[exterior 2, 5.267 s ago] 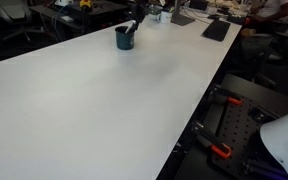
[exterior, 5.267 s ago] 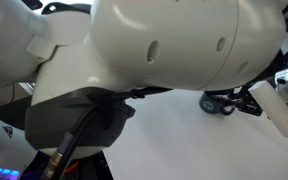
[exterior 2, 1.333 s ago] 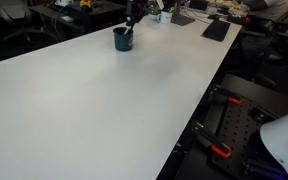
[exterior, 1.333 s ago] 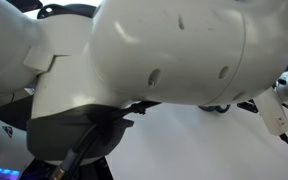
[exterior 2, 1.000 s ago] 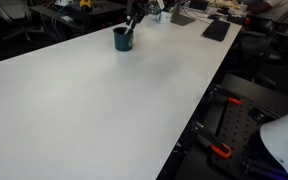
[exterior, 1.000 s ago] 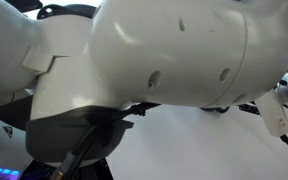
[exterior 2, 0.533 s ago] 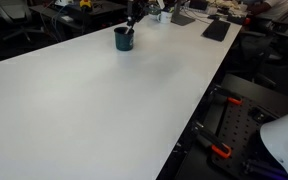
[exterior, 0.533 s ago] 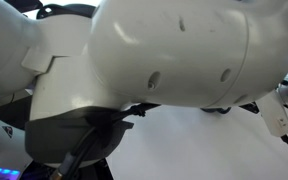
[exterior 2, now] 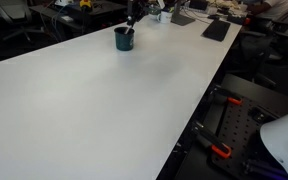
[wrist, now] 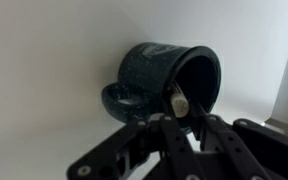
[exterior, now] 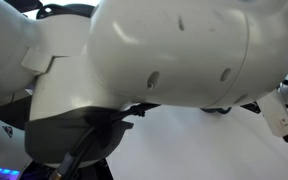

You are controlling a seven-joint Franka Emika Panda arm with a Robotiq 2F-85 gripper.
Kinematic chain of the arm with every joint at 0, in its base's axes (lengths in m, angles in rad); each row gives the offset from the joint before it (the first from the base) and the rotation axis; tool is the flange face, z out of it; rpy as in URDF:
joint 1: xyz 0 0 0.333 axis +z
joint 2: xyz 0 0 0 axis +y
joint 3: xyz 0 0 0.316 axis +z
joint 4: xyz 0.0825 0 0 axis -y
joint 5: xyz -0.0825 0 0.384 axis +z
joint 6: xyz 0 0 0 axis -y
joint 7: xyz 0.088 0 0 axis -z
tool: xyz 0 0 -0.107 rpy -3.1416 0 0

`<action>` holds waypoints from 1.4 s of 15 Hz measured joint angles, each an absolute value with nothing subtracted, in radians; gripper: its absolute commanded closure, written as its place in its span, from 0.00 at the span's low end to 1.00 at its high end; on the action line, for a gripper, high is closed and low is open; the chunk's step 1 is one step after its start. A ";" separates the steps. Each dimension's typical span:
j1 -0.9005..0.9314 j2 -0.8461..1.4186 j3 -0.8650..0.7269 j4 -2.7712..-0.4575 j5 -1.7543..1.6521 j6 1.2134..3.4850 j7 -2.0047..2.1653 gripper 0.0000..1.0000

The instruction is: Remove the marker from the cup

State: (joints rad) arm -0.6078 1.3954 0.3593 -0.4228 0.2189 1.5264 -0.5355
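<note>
The cup [wrist: 149, 65] is a dark speckled mug with a loop handle; in the wrist view its mouth faces the camera. It stands at the far end of the white table [exterior 2: 104, 100] in an exterior view [exterior 2: 123, 40]. The marker [wrist: 176, 99] sticks out of the cup's mouth, its pale end showing. My gripper [wrist: 183, 110] is at the cup's rim, its fingers closed on either side of the marker's end. In an exterior view the gripper [exterior 2: 132, 24] hangs just above the cup.
The robot's own white arm body [exterior: 164, 50] fills the upper half and left of an exterior view. A keyboard [exterior 2: 216, 30] and desk clutter lie beyond the cup. The table's edge runs along the right, with black clamps [exterior 2: 222, 150] below it.
The gripper has stayed at the cup's mouth; it has closed on the marker within the last second and is moving slowly.
</note>
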 measured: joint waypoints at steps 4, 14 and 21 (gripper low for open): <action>-0.609 1.392 0.359 -0.403 0.219 1.533 -0.537 0.95; -0.607 1.368 0.343 -0.350 0.234 1.557 -0.560 0.95; -0.608 1.300 0.317 -0.349 0.264 1.623 -0.618 0.95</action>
